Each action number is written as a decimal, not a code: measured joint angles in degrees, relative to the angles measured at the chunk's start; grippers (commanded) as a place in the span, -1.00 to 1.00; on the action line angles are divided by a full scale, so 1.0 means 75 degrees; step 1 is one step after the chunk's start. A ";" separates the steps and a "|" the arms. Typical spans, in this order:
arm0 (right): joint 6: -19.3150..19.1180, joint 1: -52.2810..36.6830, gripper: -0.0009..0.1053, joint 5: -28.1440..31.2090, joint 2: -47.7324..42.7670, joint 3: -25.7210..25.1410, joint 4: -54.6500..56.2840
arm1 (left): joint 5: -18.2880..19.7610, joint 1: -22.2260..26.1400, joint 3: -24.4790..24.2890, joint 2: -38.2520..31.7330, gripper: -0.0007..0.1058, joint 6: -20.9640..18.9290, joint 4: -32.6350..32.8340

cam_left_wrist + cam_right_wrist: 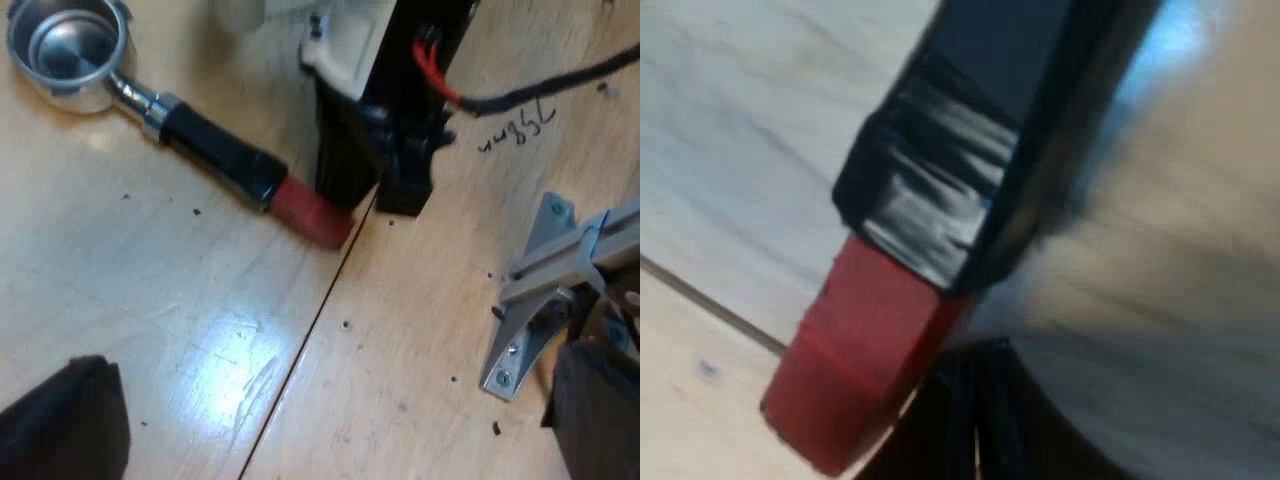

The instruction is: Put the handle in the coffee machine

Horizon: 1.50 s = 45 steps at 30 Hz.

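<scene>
- Hovering over the desk (200,330), left hand (335,400) was spread wide open, grasping nothing.
- Right hand (375,203) was down at the red end (310,212) of the holder (70,50); its grip, I couldn't tell.
- And the holder lay flat on the desk, loose.

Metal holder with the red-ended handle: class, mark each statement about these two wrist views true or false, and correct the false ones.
1. The metal holder lies on the wooden table. True.
2. The holder is locked into the espresso machine. False: it lies loose on the table.
3. The right gripper is at the handle's red end. True.
4. The left gripper grips the holder's round cup. False: it is open, away from the holder, with nothing between its fingers.
</scene>
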 measured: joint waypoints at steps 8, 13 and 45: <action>0.0260 0.0055 -0.98 -0.0316 0.0847 -0.0778 -0.0596 | -0.0016 0.0000 0.0000 -0.0028 0.65 -0.0117 0.0000; 0.0323 0.0049 -0.98 -0.0323 0.1910 -0.2057 -0.0831 | -0.0016 0.0000 0.0000 -0.0028 0.65 -0.0127 0.0097; -0.1488 0.0029 -0.73 0.2776 0.0543 -0.3438 0.4257 | -0.0016 0.0000 -0.0251 -0.0028 0.65 -0.0127 0.0207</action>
